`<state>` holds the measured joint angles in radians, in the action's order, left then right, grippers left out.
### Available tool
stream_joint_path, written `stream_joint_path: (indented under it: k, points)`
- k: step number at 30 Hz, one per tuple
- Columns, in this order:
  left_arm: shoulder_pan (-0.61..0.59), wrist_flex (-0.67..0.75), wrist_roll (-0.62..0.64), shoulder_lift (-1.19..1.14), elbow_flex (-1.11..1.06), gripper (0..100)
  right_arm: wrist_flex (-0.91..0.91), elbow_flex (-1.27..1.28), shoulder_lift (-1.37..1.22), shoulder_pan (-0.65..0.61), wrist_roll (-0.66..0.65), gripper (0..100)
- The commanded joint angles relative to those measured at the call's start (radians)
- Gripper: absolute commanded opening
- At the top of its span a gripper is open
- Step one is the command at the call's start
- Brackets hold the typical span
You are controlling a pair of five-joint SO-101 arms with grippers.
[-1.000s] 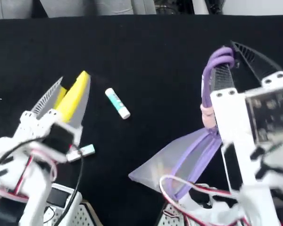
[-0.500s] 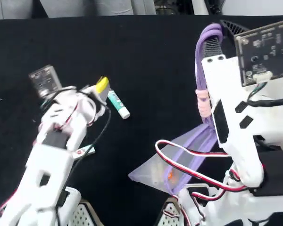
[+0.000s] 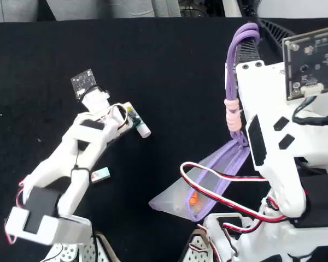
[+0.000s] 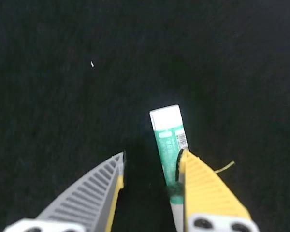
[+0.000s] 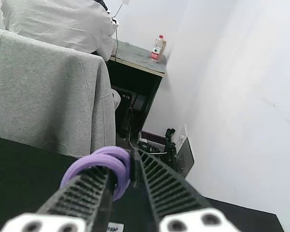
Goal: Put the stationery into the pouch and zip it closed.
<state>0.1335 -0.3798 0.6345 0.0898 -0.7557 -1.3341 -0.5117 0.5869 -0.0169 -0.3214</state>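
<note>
Now left jaws, apart, down at the glue stick [image 4: 168, 130].

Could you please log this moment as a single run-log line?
left claw: open around glue stick | right claw: shut on pouch strap, aloft | pouch: orange item inside

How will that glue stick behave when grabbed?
The glue stick looks like a rigid round tube lying flat, so it probably rolls if nudged. Its smooth shell may slip. It lies off-centre in the open left end effector, so closing might push it first.
</note>
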Motion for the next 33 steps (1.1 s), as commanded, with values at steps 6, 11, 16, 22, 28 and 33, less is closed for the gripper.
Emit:
stream_joint_path:
  k: [6, 11, 16, 22, 28, 33]
  points:
    - [0.056, 0.020, 0.020, -0.092, 0.160, 19, 0.026, 0.004, 0.018, 0.008, 0.008, 1.2]
    - [0.104, 0.021, 0.020, -0.157, 0.203, 19, 0.025, 0.004, 0.018, 0.008, 0.006, 1.2]
    - [0.096, 0.018, 0.020, -0.253, 0.257, 19, 0.025, 0.004, 0.018, 0.008, 0.006, 1.2]
    - [0.096, -0.043, 0.020, -0.290, 0.309, 19, 0.023, 0.004, 0.019, 0.008, 0.003, 1.2]
    - [0.096, -0.098, 0.020, -0.284, 0.332, 18, 0.023, 0.004, 0.019, 0.008, 0.005, 1.2]
    - [0.096, -0.098, 0.015, -0.282, 0.340, 2, 0.023, 0.004, 0.018, 0.008, 0.006, 1.2]
